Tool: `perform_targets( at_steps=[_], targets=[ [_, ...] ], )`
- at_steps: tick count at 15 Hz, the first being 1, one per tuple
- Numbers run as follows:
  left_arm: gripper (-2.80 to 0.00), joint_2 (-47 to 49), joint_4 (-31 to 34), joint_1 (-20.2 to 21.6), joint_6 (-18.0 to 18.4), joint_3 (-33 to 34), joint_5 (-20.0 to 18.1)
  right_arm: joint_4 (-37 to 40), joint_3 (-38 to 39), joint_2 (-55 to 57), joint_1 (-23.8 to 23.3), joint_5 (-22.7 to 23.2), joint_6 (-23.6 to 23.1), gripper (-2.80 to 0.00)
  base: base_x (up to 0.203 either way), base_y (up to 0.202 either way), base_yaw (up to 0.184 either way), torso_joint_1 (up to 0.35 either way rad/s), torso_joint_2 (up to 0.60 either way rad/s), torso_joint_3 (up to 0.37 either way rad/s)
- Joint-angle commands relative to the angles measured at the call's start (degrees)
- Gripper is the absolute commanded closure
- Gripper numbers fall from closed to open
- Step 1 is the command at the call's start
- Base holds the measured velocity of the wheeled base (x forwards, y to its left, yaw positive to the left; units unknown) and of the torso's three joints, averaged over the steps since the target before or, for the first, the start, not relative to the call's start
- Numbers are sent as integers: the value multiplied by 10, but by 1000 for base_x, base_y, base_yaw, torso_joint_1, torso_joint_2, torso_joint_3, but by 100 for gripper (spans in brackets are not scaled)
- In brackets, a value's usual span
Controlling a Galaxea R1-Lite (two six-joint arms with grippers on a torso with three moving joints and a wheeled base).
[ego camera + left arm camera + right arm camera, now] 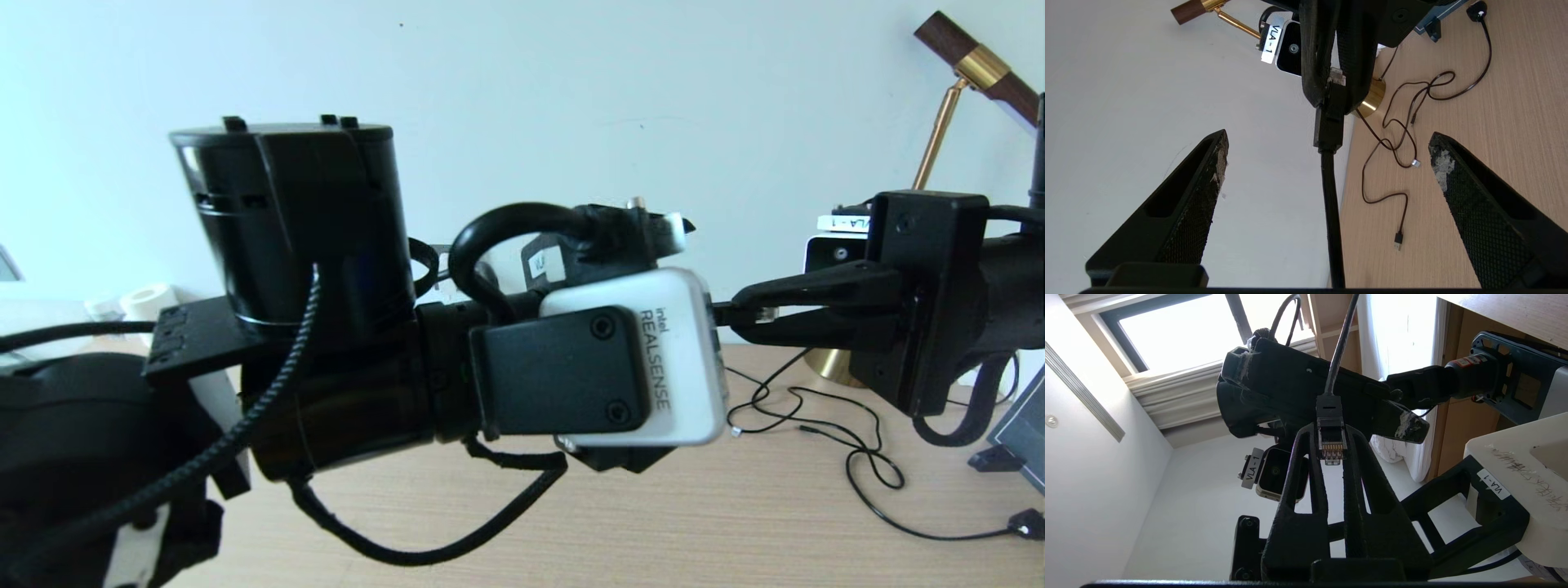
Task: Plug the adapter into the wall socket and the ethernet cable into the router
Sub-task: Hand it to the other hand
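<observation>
The right gripper is pinching the plug of the ethernet cable between its two closed fingertips, holding it in the air above the wooden table. In the right wrist view the plug's clear tip with its gold contacts is pointing back toward the gripper's body, while the black cable is running straight out past the fingertips, so the plug's long axis is lying in line with the fingers. In the head view that gripper is reaching in level from the right, its fingertips pointing at the left wrist's white camera housing, just beside it. The left gripper is standing with its fingers spread wide on either side of the cable, touching nothing; in its own view the cable is running lengthwise down the middle of the gap toward the plug. Beyond the plug, thin black cords are lying loosely on the table near a brass lamp base.
</observation>
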Motion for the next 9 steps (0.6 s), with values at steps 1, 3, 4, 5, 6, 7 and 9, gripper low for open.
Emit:
perform_targets(
  at_steps=[1, 3, 4, 5, 6, 7, 9],
  targets=[
    [-280, -1, -2, -1, 3, 1, -1, -1, 0, 1, 1, 4, 5, 0, 0, 0, 0, 0, 0, 0],
    [0, -1, -2, -2, 3, 0, -1, -1, 1, 1, 1, 4, 5, 0, 0, 0, 0, 0, 0, 0],
    [0, -1, -2, -3, 3, 1, -2, -1, 2, 1, 1, 9, 5, 0, 0, 0, 0, 0, 0, 0],
    [0, -1, -2, -7, 3, 3, -9, -1, 2, 1, 0, 25, 5, 0, 0, 0, 0, 0, 0, 0],
    [0, -2, -2, -12, 2, 4, -15, -1, 3, 0, 0, 39, 5, 0, 0, 0, 0, 0, 0, 0],
    [0, -2, -2, -16, 2, 3, -16, -1, 3, 0, 0, 42, 5, 0, 0, 0, 0, 0, 0, 0],
    [0, -2, -3, -24, 1, 3, -16, -1, 3, 2, 1, 42, 4, 0, 0, 0, 0, 0, 0, 0]
  ],
)
